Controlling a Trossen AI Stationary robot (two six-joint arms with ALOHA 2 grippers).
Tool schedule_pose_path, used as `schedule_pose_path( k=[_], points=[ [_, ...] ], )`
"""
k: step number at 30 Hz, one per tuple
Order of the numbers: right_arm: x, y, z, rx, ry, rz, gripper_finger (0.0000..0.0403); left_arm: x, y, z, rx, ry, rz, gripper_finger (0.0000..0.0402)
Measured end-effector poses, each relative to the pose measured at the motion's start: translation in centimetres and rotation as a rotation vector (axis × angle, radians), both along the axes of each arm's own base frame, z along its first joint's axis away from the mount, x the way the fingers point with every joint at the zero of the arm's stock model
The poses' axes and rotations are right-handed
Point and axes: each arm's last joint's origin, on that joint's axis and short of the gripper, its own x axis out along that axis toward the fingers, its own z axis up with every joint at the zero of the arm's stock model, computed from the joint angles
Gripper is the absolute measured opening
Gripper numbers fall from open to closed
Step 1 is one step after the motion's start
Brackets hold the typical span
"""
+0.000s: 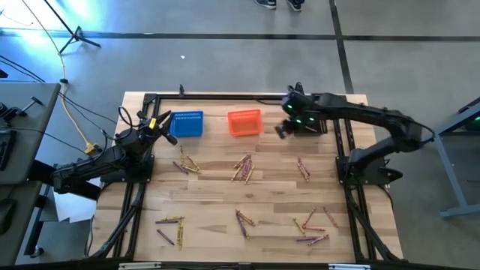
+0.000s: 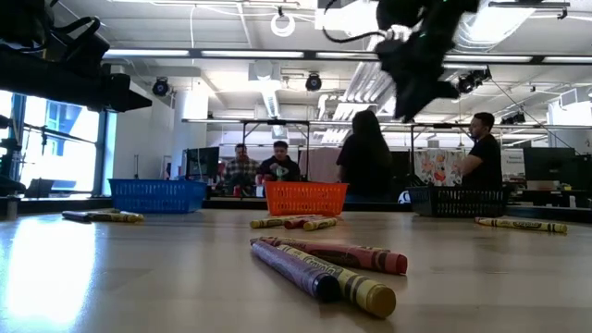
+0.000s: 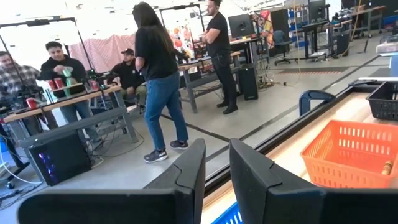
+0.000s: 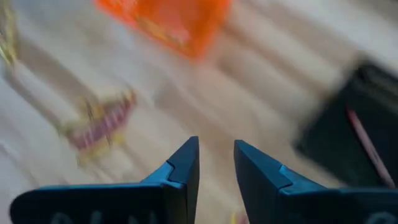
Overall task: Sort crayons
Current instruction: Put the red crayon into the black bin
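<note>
Above the table's (image 1: 210, 196) far edge, at about 1 o'clock from its centre, hovers the right pincer (image 4: 216, 163), fingers slightly apart and pinching nothing, just beside the black basket (image 4: 348, 134) with a pink crayon (image 4: 367, 146) lying inside. Looks like a drop just finished, so between deliveries. At 10 o'clock waits the left pincer (image 3: 216, 171), also a little spread and empty, next to the blue basket (image 1: 187, 124); orange basket (image 1: 244, 121) stands at 12. Crayons (image 1: 243, 169) lie scattered in small clusters over the middle and near half of the table. Next, probably: swing back toward a cluster, pick one stick out, come down with fingers astride it.
</note>
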Motion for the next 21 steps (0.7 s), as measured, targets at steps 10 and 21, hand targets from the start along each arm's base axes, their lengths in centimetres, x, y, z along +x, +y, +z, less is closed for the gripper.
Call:
schedule_pose_path(
  k=[10, 21],
  points=[
    [-5.3, 7.0, -3.4, 0.095, 0.19, -0.136, 0.0083, 0.0, 0.0, 0.0, 0.0, 0.0, 0.0, 0.006],
    [-7.8, 8.2, -11.6, 0.153, 0.229, -0.211, 0.0083, 0.0, 0.0, 0.0, 0.0, 0.0, 0.0, 0.006]
  ],
)
